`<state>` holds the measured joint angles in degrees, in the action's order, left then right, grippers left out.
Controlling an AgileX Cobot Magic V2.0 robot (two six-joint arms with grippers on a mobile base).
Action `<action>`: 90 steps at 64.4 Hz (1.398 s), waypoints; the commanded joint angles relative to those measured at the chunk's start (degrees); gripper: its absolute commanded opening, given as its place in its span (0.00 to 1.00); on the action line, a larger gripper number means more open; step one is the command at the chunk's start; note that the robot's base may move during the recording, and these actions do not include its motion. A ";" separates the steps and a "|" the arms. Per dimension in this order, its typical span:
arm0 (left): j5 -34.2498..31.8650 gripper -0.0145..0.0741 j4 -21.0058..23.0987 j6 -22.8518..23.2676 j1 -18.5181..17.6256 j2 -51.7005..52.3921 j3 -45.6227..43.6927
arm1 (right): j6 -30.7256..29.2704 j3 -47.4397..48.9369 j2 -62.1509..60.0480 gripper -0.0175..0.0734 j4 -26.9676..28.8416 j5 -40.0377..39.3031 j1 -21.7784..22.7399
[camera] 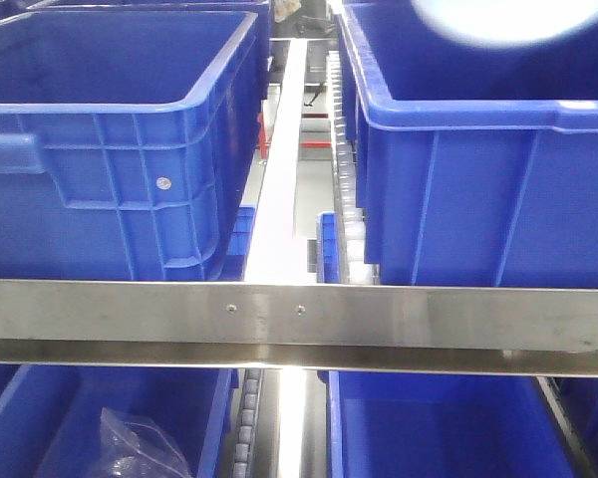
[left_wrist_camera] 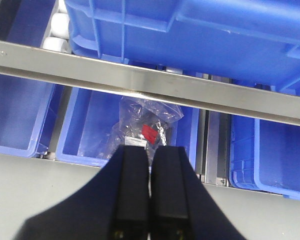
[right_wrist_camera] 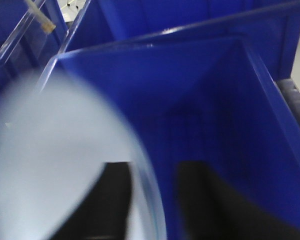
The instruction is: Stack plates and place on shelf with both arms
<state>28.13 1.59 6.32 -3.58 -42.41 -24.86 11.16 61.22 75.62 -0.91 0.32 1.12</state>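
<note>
The pale bluish-white round plate (right_wrist_camera: 55, 160) is badly blurred in the right wrist view. The right gripper (right_wrist_camera: 152, 200) pinches its rim between two black fingers (right_wrist_camera: 110, 200), over a deep blue plastic crate (right_wrist_camera: 230, 115). Only one plate can be counted; whether a second lies against it cannot be told. The front view catches just a cut-off white blur of the plate (camera: 503, 20) at the top right, above the right-hand blue crate (camera: 478, 189); a second blue crate (camera: 100, 139) stands left, behind a steel shelf rail (camera: 299, 324). Only the left wrist view shows the left gripper (left_wrist_camera: 150, 192), fingers pressed together holding nothing, near a clear plastic bag (left_wrist_camera: 147, 125) in a lower blue bin (left_wrist_camera: 97, 117).
</note>
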 commanded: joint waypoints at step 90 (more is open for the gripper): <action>-3.79 0.26 0.15 0.32 0.01 0.07 -1.60 | -0.62 -42.58 -50.94 0.21 0.04 3.48 0.19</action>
<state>28.13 1.59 6.32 -3.58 -42.41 -24.86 11.05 17.09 24.69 -0.91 8.12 1.12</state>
